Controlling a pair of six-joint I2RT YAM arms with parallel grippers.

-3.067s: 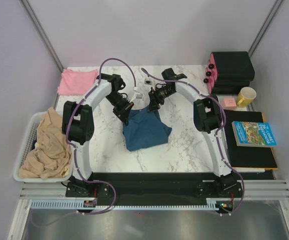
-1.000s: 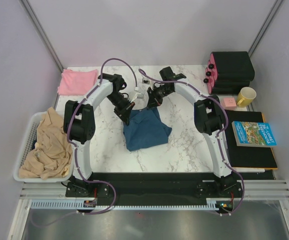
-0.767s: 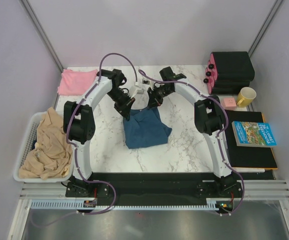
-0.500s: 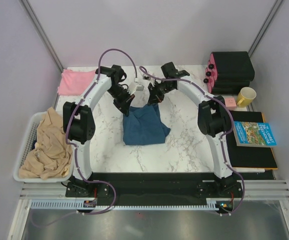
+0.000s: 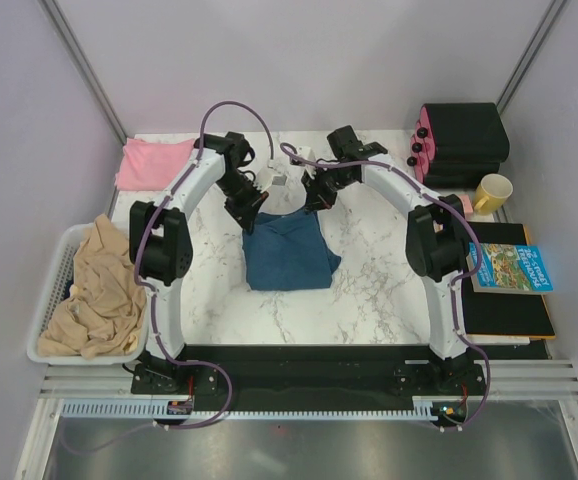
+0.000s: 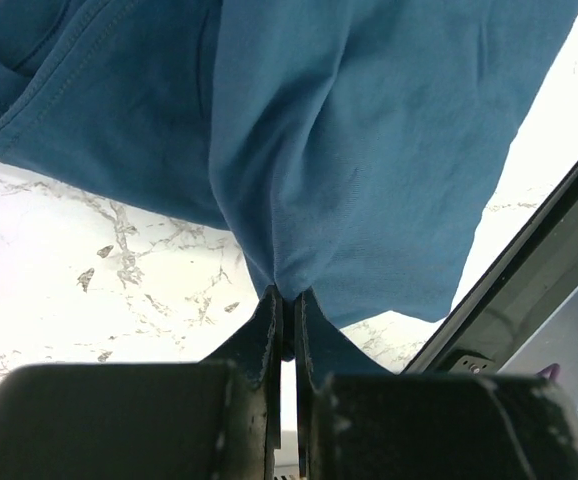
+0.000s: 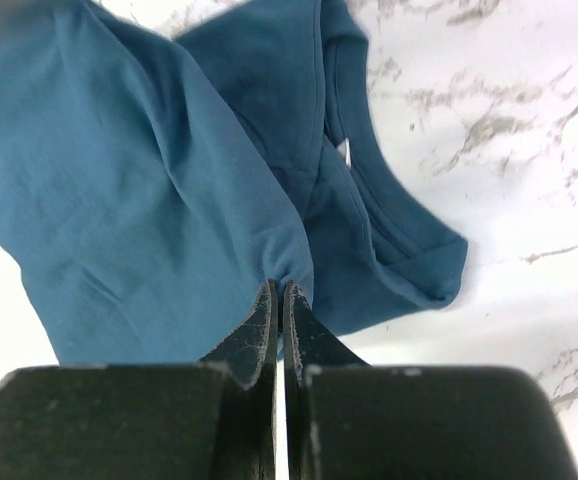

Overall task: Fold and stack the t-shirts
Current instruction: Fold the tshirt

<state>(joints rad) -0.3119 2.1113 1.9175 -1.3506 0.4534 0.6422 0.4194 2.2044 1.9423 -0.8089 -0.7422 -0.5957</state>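
Note:
The dark teal-blue t-shirt (image 5: 287, 252) hangs from both grippers above the middle of the marble table, its lower part resting on the top. My left gripper (image 5: 252, 214) is shut on the shirt's far left corner; the left wrist view shows the teal cloth (image 6: 369, 150) pinched at the gripper's tips (image 6: 286, 297). My right gripper (image 5: 314, 205) is shut on the far right corner, the cloth (image 7: 139, 200) bunched at its tips (image 7: 279, 287), with the neckline and a sleeve (image 7: 409, 250) lying beyond. A pale pink t-shirt (image 5: 154, 161) lies folded at the table's far left corner.
A white basket (image 5: 54, 290) holding beige cloth (image 5: 94, 290) stands at the left edge. At the right sit a black box (image 5: 464, 140), a yellow mug (image 5: 491, 192), a small pink block (image 5: 458, 205) and a blue printed book (image 5: 509, 268) on a black board.
Both grippers have moved slightly toward the far side of the table, lifting the teal shirt's far edge. The shirt now hangs flatter and squarer.

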